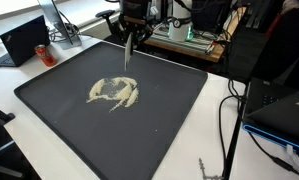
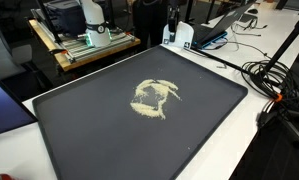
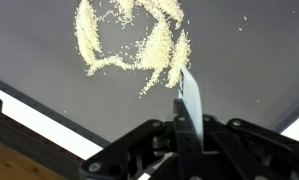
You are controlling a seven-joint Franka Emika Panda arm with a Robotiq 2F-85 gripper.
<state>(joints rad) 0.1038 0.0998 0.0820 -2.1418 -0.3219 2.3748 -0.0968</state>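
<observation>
Gripper [image 3: 181, 128] up close, shut tight on a thin blade [image 3: 189, 95], held edge-on so its tip pokes forward. That tip hovers well above the grain swirl [image 3: 157, 45] on the dark tray [image 3: 239, 70].

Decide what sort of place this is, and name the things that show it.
Probably a robotics lab or office: an open laptop, tangled cables, and a robot claw gripping a thin blade over grains on a black tray.
</observation>
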